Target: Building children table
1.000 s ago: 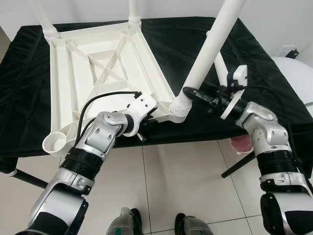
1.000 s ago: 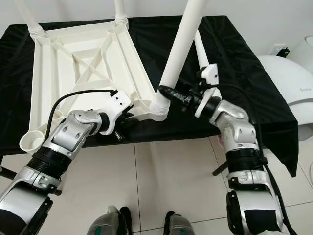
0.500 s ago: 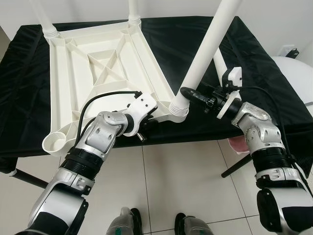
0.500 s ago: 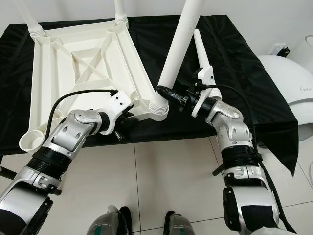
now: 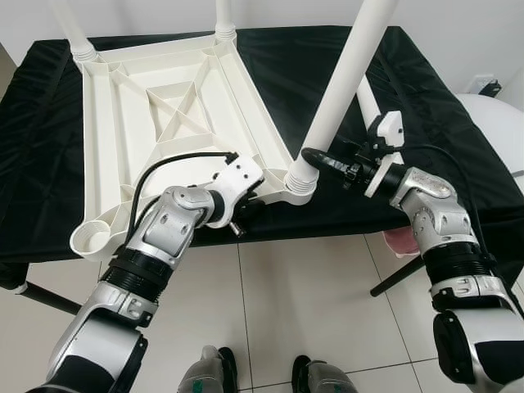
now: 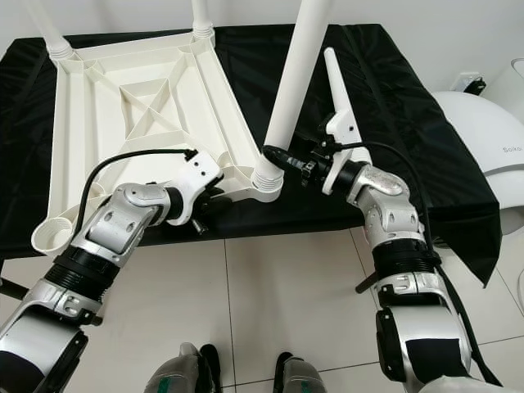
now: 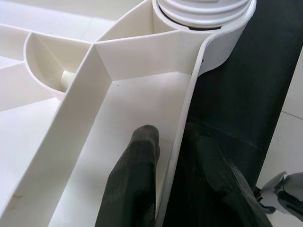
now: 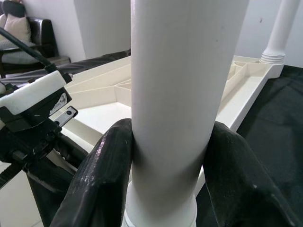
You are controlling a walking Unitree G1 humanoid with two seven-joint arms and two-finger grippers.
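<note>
A white plastic table top [image 5: 102, 164] lies upside down on a black cloth. Two white legs [image 5: 75, 33] stand in its far corners. A third leg [image 5: 344, 82] stands tilted in the near right corner socket [image 5: 296, 182]. My right gripper [image 5: 309, 155] is shut on this leg just above the socket, one finger [image 8: 102, 179] on each side. My left gripper [image 7: 173, 156] is shut on the table top's rim [image 7: 189, 109] beside that socket, one finger inside and one outside. A loose leg [image 6: 337, 78] lies on the cloth behind my right wrist. The near left socket [image 5: 92, 237] holds nothing.
The black-clothed work table [image 5: 295, 57] ends just before my arms, with tiled floor [image 5: 311, 311] below. A white rounded object [image 5: 495, 119] stands at the right, with a pink bin [image 5: 401, 241] and a black table strut [image 5: 393, 278] beneath.
My right forearm has shifted a little toward the table top, and the held leg now stands slightly more upright. The left arm and table top have stayed put.
</note>
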